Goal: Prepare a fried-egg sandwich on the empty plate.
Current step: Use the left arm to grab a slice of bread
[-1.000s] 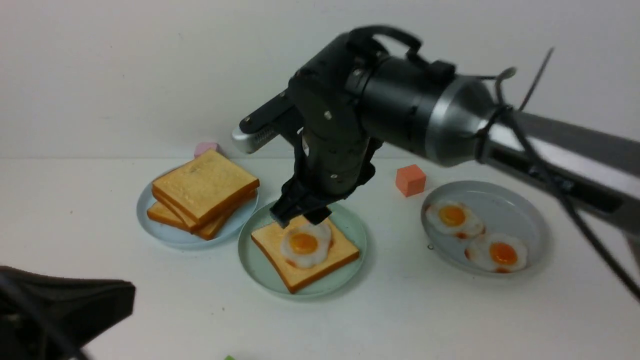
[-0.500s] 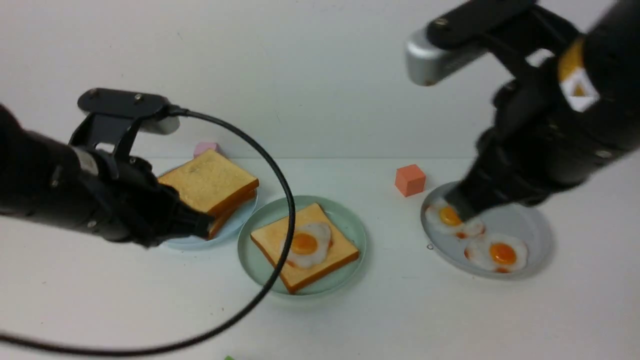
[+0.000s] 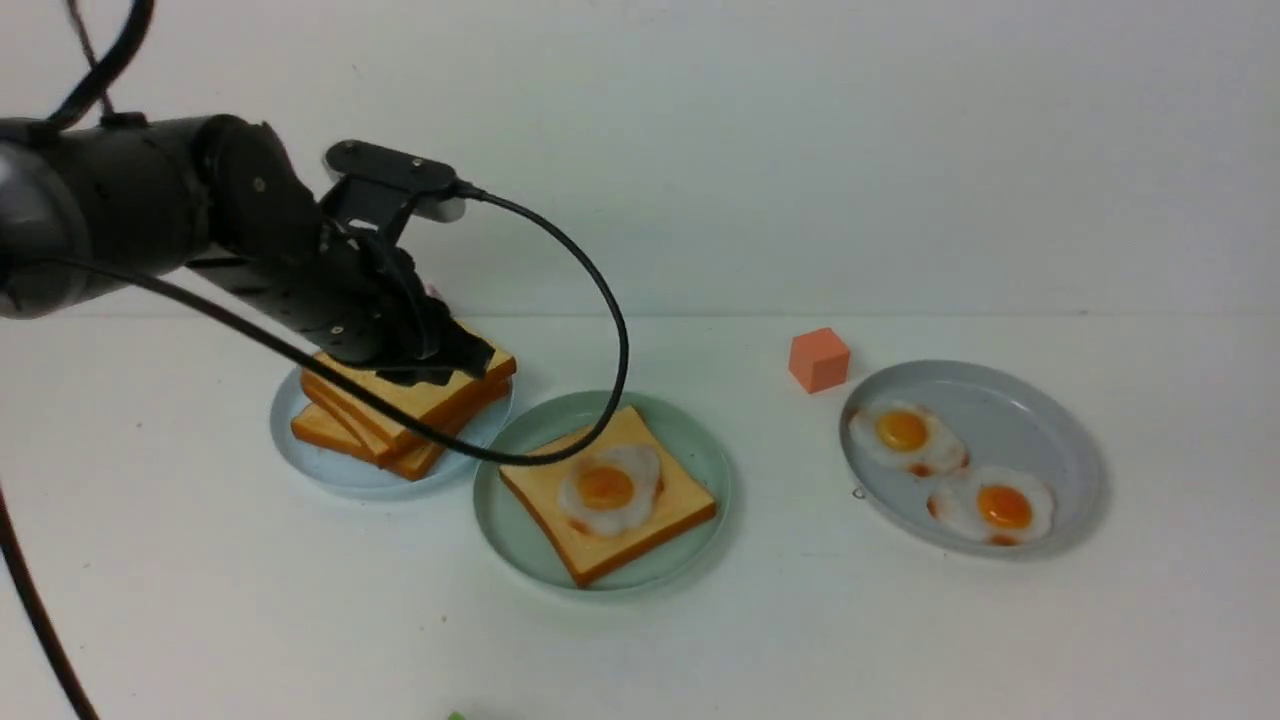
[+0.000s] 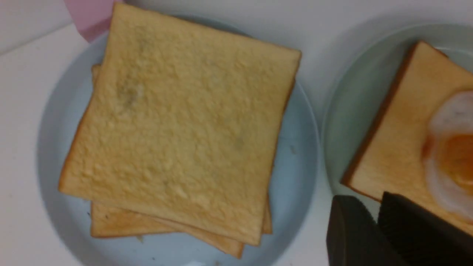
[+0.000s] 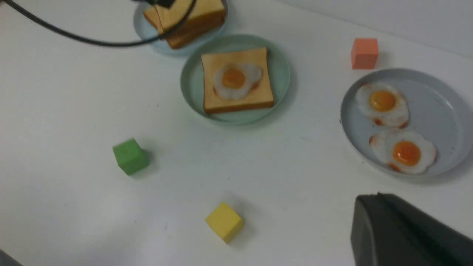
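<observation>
The empty plate [image 3: 520, 540], pale mint green, now carries one toast slice [image 3: 655, 515] with a fried egg [image 3: 607, 487] lying uncovered on top. To its left a stack of toast slices [image 3: 450, 390] sits on a pale blue plate [image 3: 330, 465]. My left gripper [image 3: 470, 358] hangs just above the stack's right edge. In the left wrist view the left gripper [image 4: 367, 201] shows a narrow gap, open with nothing in it. The right gripper [image 5: 377, 195] is shut and empty, high over the table's near side and out of the front view.
A grey plate [image 3: 1040, 420] at the right holds two more fried eggs [image 3: 905, 435]. An orange cube [image 3: 819, 358] stands behind it. A green cube [image 5: 129, 156] and a yellow cube [image 5: 224, 221] lie nearer the front. A pink block [image 4: 87, 14] sits behind the blue plate.
The right arm let go of the egg on the toast, shut, and drew back out of the front view. The left arm swung in over the toast stack and its jaws have parted.
</observation>
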Robot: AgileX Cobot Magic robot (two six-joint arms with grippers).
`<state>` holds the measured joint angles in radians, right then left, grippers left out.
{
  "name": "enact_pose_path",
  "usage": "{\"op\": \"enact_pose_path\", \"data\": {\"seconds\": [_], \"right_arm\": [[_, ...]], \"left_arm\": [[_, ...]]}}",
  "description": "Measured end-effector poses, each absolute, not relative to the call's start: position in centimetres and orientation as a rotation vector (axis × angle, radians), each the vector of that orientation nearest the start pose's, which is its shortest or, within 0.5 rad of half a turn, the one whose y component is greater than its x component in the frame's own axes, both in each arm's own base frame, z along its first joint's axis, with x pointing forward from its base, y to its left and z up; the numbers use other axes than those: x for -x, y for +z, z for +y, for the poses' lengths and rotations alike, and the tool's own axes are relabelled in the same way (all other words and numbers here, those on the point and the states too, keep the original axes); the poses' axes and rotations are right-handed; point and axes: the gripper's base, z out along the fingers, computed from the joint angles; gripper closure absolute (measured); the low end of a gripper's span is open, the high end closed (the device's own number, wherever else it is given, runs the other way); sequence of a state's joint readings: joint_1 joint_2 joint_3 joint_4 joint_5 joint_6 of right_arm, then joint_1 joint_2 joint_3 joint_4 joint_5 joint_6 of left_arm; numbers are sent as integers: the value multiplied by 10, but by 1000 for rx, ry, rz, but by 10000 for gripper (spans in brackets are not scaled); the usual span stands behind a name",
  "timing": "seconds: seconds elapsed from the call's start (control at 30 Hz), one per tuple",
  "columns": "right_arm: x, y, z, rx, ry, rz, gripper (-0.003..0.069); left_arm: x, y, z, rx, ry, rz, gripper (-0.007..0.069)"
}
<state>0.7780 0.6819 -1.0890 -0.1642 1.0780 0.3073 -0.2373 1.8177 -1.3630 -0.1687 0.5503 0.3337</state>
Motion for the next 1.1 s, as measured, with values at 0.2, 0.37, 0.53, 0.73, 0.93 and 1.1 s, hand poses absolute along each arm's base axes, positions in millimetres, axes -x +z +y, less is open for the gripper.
{"op": "enact_pose_path", "data": {"seconds": [0.2, 0.37, 0.53, 0.73, 0.93, 1.1], "right_arm": [[-72, 420, 53, 478, 445, 2123, 657], [-76, 418, 56, 482, 436, 2141, 656], [-76, 417, 56, 484, 433, 2146, 655], [-76, 416, 56, 485, 432, 2148, 653], [-76, 416, 56, 485, 432, 2148, 651], [-76, 416, 56, 485, 432, 2148, 647]], "left_arm": [[-400, 221, -101, -636, -56, 2446, 247], [-410, 198, -101, -719, 7, 2432, 202], [-414, 183, -101, -762, 39, 2441, 200], [-419, 177, -100, -821, 96, 2421, 291], [-421, 178, -99, -844, 121, 2402, 512], [-419, 180, -102, -877, 138, 2386, 602]]}}
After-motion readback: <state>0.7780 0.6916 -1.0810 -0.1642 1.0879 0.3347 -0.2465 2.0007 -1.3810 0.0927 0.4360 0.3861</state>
